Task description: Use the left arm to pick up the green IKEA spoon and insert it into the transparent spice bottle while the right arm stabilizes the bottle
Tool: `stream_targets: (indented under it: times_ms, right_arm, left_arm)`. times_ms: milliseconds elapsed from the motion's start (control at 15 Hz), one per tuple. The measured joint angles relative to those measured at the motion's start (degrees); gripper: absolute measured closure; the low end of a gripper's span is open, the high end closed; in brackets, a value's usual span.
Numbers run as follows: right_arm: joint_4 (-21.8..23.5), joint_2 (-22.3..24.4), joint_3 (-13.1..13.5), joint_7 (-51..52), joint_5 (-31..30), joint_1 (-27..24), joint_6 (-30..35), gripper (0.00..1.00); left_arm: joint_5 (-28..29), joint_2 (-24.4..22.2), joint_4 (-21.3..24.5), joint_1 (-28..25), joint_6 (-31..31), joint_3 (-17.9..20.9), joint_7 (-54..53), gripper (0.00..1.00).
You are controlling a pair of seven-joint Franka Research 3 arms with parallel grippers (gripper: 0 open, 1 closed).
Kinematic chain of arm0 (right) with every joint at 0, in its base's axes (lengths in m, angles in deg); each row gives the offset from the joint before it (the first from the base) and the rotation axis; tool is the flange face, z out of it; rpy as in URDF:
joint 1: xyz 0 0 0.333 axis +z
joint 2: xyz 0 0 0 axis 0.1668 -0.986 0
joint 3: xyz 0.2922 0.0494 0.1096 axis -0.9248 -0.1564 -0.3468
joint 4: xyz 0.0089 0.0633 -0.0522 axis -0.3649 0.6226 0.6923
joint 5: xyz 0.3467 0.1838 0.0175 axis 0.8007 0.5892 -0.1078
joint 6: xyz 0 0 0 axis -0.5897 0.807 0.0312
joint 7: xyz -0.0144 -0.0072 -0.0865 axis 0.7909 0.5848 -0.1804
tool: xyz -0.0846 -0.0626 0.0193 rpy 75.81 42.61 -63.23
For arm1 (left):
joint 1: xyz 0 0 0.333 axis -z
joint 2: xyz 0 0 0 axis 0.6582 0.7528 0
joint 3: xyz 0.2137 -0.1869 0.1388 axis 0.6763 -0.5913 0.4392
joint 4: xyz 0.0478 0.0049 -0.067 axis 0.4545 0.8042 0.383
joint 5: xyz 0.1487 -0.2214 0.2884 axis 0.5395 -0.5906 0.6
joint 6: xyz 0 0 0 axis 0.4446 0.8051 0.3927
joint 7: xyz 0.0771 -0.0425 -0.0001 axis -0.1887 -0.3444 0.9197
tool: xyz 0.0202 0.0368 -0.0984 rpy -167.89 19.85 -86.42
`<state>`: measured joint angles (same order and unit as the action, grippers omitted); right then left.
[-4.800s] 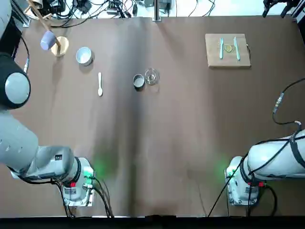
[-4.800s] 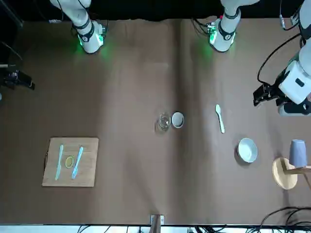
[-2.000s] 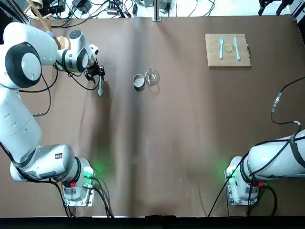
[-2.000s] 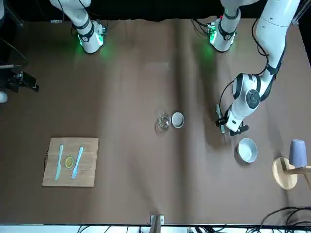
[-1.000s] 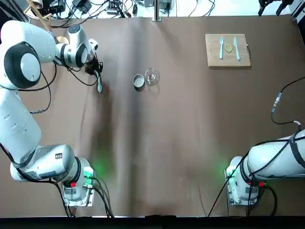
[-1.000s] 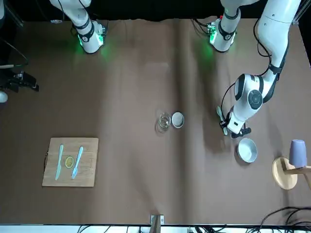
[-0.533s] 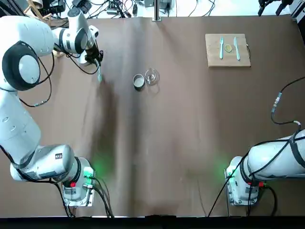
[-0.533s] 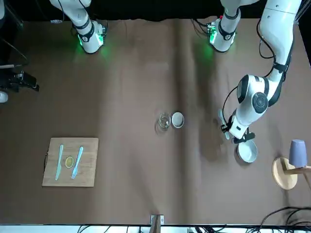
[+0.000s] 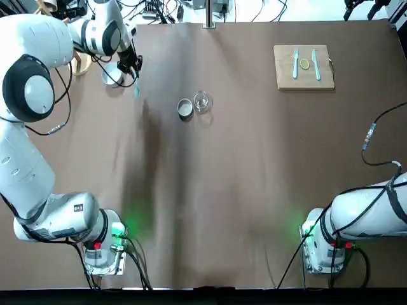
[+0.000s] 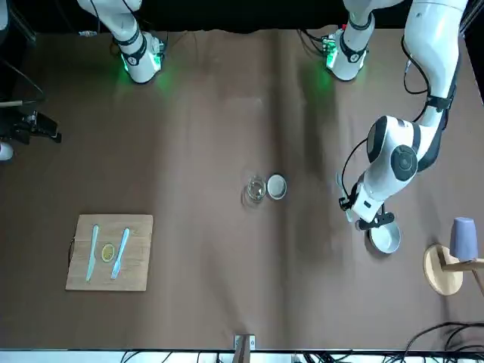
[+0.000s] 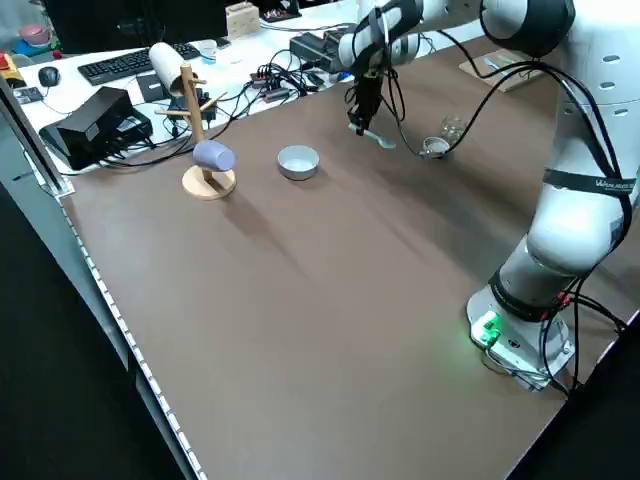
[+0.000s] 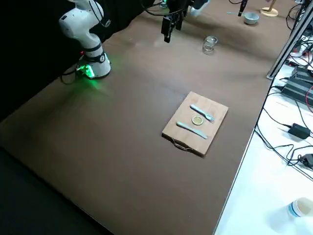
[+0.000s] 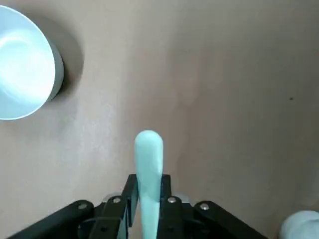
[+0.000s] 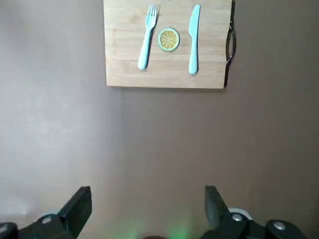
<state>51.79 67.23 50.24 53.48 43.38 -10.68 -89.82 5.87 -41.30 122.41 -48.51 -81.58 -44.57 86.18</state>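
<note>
Left gripper [image 13: 148, 199] is clamped on the green IKEA spoon [image 13: 148, 164], held above the table [image 9: 241, 165] beside the white bowl [image 9: 112, 76], which appears empty. The transparent spice bottle [image 9: 201, 101] stands mid-table, touching the grey cap [image 9: 185, 108]. Right gripper [image 14: 144, 214] hangs spread apart, high above the bare table beside the cutting board [image 14: 167, 69].

A broad stretch of bare brown table [image 9: 241, 190] lies open between the two arm bases and out to the transparent spice bottle [image 9: 201, 101], so a gripper can come at it from the robot's side or its right unhindered. On the bottle's left the grey cap [image 9: 185, 108] sits just beside it, narrowing that side. Farther left the white bowl [image 9: 111, 75] and wooden mug stand [image 11: 205, 160] crowd the corner, while the cutting board [image 9: 304, 67] stands well apart at far right.
</note>
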Motion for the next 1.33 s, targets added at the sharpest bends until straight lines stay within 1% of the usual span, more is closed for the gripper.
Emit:
stream_targets:
  times_ms: [200, 333, 400, 467, 600, 733, 933, 1067, 1200, 1333]
  right_arm:
    - [0.10, -0.02, -0.20, 0.00, 0.01, 1.24, -0.24, 0.00]
    - [0.14, -0.14, -0.26, -0.01, 0.01, 1.71, -0.24, 0.00]
    - [0.14, -0.20, -0.26, -0.01, 0.01, 1.74, -0.25, 0.00]
    - [0.15, -0.30, -0.25, -0.01, 0.01, 1.75, -0.27, 0.00]
    - [0.29, -0.71, -0.26, 0.05, 0.06, 2.54, -0.37, 0.00]
    - [0.74, -2.50, -0.37, -0.24, 0.16, 5.56, -1.94, 0.00]
    - [0.91, -7.47, -0.66, -6.61, 0.17, 12.66, -3.63, 0.00]
    - [0.96, -10.53, -0.83, -8.57, 0.80, 16.45, -4.26, 0.00]
    - [1.01, -13.26, -0.87, -8.53, 2.61, 19.62, -5.96, 0.00]
    - [1.03, -15.61, -0.91, -3.83, 3.09, 22.30, -7.13, 0.00]
  left_arm:
    - [0.00, -0.01, -4.63, 0.14, 5.70, -1.43, 0.95, 0.78]
    - [-0.41, 0.03, -6.33, 0.40, 7.34, -1.73, 1.71, 0.78]
    - [-1.55, 0.17, -7.26, 0.46, 9.04, -1.80, 1.78, 0.78]
    - [-2.52, 0.87, -9.77, 0.54, 12.84, -1.89, 1.78, 0.78]
    - [-2.53, 1.57, -11.40, 0.64, 14.18, -2.01, 1.71, 0.78]
    - [-2.53, 1.86, -11.95, 0.75, 14.31, -2.18, 1.46, 0.78]
    - [-2.54, 1.89, -12.48, 0.77, 14.92, -2.63, -0.87, 0.78]
    - [-2.54, 1.92, -12.76, 0.77, 16.00, -2.68, -3.41, 0.78]
    - [-2.54, 1.92, -12.91, 0.77, 16.31, -2.77, -7.90, 0.78]
    - [-2.65, 1.92, -12.98, 0.78, 16.33, -2.82, -13.43, 0.78]
